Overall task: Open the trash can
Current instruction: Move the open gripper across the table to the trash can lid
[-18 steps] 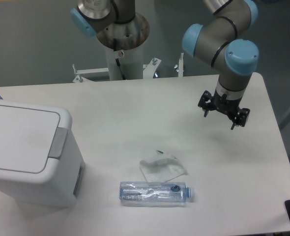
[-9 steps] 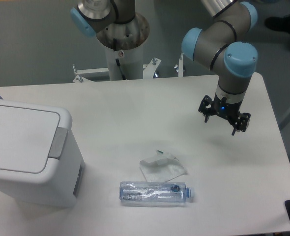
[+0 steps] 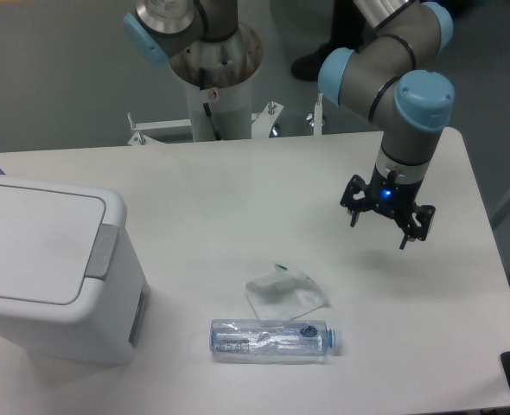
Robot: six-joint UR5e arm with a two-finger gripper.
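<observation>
The trash can [image 3: 52, 272] is a large white boxy bin at the left edge of the table, its flat lid down and its grey push tab [image 3: 103, 252] facing right. My gripper [image 3: 379, 231] hangs over the right part of the table, far from the bin, pointing down. Its black fingers are spread apart and hold nothing.
A clear plastic bottle [image 3: 274, 338] lies on its side near the front edge, cap to the right. A crumpled white wrapper [image 3: 285, 294] lies just behind it. The arm's base column [image 3: 213, 82] stands beyond the table's back edge.
The gripper has shifted slightly left and toward the front of the table and has turned a little at the wrist. The bin, bottle and wrapper have not moved.
</observation>
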